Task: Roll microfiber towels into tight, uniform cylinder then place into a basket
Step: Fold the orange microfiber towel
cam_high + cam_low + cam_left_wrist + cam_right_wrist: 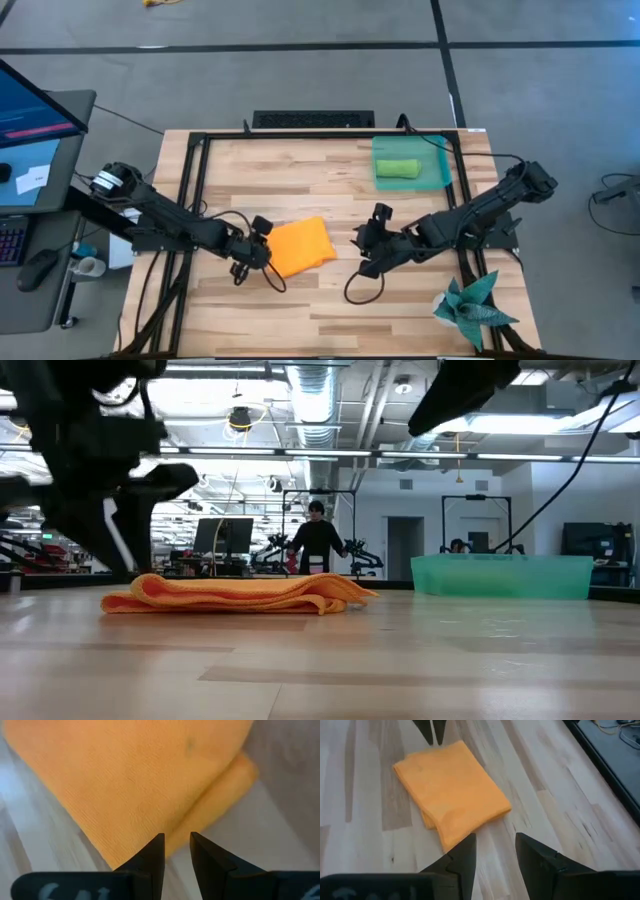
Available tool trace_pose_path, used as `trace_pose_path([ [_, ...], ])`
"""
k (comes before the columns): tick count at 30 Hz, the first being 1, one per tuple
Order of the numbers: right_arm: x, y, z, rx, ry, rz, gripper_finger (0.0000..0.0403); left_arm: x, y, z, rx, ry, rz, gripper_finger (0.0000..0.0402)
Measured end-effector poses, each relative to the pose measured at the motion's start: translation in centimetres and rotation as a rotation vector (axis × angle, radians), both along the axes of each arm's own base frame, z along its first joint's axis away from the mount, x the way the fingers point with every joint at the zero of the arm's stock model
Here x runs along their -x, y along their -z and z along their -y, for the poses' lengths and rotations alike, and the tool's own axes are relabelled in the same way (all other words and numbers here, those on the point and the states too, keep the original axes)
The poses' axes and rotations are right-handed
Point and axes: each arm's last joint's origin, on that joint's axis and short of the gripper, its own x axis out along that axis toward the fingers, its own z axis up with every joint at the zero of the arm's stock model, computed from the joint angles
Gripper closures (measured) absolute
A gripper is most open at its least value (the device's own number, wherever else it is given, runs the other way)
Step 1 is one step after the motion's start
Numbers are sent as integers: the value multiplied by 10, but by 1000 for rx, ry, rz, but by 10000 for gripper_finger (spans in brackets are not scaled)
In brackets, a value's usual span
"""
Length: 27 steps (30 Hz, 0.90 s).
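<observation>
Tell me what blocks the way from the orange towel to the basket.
Nothing visible does. Bare wood lies between the orange towel and the basket. The right gripper sits beside that path, not on it; the rolled green towel is already inside.

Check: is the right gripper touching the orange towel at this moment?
Apart. The right wrist view shows bare table between the right gripper and the orange towel; its fingers are open.

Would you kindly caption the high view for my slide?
Both grippers, left and right, flank a folded orange towel; green towel in basket.
</observation>
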Motion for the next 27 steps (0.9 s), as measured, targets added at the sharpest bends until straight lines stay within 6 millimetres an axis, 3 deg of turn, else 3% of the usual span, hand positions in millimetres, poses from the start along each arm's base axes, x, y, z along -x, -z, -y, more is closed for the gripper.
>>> trace_pose_path([
  [6,0,-1,-1,-21,-13,2,243,-9,19,1,-108,-22,-27,317],
  [14,0,-1,-1,-22,-15,2,243,-14,20,5,-90,-105,-29,317],
  [27,0,-2,-2,-50,4,18,243,-31,11,27,457,-398,76,317],
])
